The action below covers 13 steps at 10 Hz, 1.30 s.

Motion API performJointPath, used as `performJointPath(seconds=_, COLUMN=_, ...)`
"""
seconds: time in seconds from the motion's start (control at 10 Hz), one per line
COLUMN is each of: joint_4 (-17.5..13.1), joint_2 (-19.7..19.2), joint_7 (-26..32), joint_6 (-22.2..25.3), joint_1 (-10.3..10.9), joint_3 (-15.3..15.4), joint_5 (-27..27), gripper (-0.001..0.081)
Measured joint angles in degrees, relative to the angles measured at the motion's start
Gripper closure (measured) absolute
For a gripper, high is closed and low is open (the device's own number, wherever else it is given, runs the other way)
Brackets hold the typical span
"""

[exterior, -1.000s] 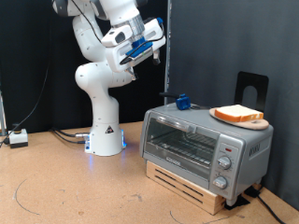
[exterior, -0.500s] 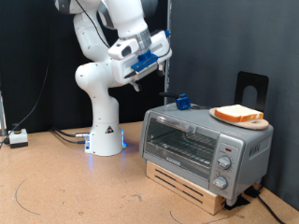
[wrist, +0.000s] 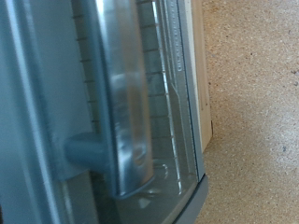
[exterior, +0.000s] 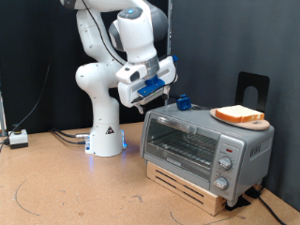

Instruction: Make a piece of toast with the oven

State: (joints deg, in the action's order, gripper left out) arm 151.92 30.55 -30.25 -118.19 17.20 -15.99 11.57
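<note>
The jaws stand wide open; my gripper (exterior: 157, 92) hangs just above the oven (exterior: 206, 145), toward the exterior view's left end. The wrist view fills with its shut glass door and handle (wrist: 126, 93). The piece of toast (exterior: 238, 114) lies on a round board (exterior: 246, 124) atop the oven.

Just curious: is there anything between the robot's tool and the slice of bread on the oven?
In the exterior view, a small blue object sits on the oven top between the tool and toast.
</note>
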Motion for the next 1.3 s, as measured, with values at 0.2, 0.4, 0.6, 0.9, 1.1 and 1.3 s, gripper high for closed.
performJointPath(seconds=0.2, joint_4=2.26, joint_2=-0.93, joint_7=0.0, joint_6=-2.64, joint_1=0.0, joint_3=0.44, joint_5=-0.09, gripper=-0.0003)
performJointPath(seconds=0.4, joint_4=4.07, joint_2=-1.06, joint_7=0.34, joint_6=-4.55, joint_1=0.35, joint_3=1.12, joint_5=0.38, gripper=-0.0003)
performJointPath(seconds=0.6, joint_4=5.2, joint_2=-1.06, joint_7=0.48, joint_6=-5.68, joint_1=1.19, joint_3=1.87, joint_5=1.11, gripper=-0.0003)
performJointPath(seconds=0.9, joint_4=7.14, joint_2=-1.82, joint_7=-0.42, joint_6=-9.37, joint_1=0.8, joint_3=2.38, joint_5=0.37, gripper=-0.0003)
performJointPath(seconds=1.1, joint_4=6.69, joint_2=-3.24, joint_7=-1.49, joint_6=-11.04, joint_1=-0.7, joint_3=2.28, joint_5=-0.24, gripper=-0.0003)
performJointPath(seconds=1.3, joint_4=5.49, joint_2=-5.1, joint_7=-1.73, joint_6=-11.76, joint_1=-2.71, joint_3=1.63, joint_5=-0.86, gripper=-0.0003)
